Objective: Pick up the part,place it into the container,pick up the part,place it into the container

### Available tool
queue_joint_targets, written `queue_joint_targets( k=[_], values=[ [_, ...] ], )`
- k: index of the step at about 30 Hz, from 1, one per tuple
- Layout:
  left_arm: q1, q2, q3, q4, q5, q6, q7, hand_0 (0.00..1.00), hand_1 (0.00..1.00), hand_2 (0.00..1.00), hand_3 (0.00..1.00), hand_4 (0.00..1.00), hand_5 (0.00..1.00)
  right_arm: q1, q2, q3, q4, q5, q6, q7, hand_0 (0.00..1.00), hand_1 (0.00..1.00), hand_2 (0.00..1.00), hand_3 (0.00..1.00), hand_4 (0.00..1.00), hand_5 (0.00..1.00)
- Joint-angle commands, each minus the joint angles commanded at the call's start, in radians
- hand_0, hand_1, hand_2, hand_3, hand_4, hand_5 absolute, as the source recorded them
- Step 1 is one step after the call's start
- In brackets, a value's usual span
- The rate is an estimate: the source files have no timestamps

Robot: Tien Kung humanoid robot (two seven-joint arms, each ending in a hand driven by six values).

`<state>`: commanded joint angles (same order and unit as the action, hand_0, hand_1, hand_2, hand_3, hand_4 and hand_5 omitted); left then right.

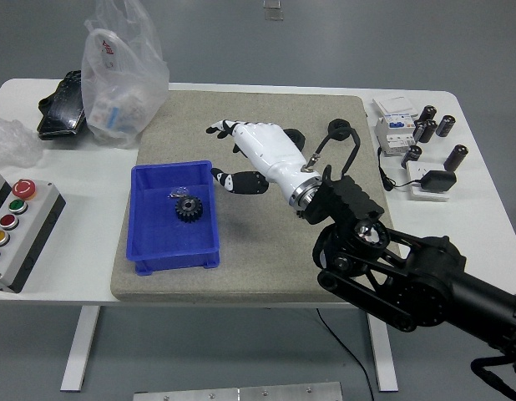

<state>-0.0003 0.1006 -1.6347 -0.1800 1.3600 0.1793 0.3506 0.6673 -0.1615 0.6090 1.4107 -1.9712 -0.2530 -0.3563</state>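
Observation:
A black gear (187, 208) lies inside the blue bin (149, 242) on the grey mat. My right hand (241, 154), white with black fingertips, hangs over the mat just right of the bin, fingers spread and empty. A black hex nut (339, 128) lies on the mat at the back right. A second black nut (295, 136) is partly hidden behind my hand. My left arm is out of view.
A clear plastic bag (123, 75) and a black tray (62, 104) sit at the back left. A button box (16, 230) is at the left edge. A white breaker (394, 129), several black cylinders (433, 125) and a black adapter (435, 181) lie at the right.

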Motion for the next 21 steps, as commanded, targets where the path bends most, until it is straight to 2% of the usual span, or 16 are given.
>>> queue_joint_targets(
  k=[7,14,15,18,21],
  values=[
    [0.009,-0.007,0.004,0.000,-0.010,0.002,0.001,0.827,0.733,0.764,0.866,0.842,0.492,-0.038,-0.016,0.082,-0.012,-0.024,-0.002,-0.029,0.347,0.497,0.723,0.803,0.719,0.199],
    [0.005,-0.007,0.005,0.000,-0.011,0.001,-0.003,0.827,0.732,0.764,0.867,0.842,0.492,-0.054,-0.021,0.096,-0.023,-0.042,0.014,-0.053,0.345,0.492,0.723,0.804,0.724,0.202],
    [0.002,-0.006,0.004,0.000,-0.011,0.001,-0.005,0.827,0.732,0.764,0.867,0.842,0.492,-0.057,-0.025,0.096,-0.022,-0.055,0.040,-0.073,0.345,0.492,0.723,0.804,0.724,0.202],
    [0.001,-0.006,0.004,0.000,-0.011,0.001,-0.005,0.827,0.733,0.765,0.866,0.842,0.492,-0.059,-0.029,0.095,-0.023,-0.069,0.067,-0.094,0.344,0.495,0.727,0.805,0.724,0.194],
    [0.002,-0.007,0.004,0.000,-0.012,0.001,-0.004,0.827,0.733,0.765,0.866,0.842,0.492,-0.066,-0.036,0.094,-0.027,-0.118,0.135,-0.154,0.344,0.495,0.727,0.805,0.724,0.194]
  ],
)
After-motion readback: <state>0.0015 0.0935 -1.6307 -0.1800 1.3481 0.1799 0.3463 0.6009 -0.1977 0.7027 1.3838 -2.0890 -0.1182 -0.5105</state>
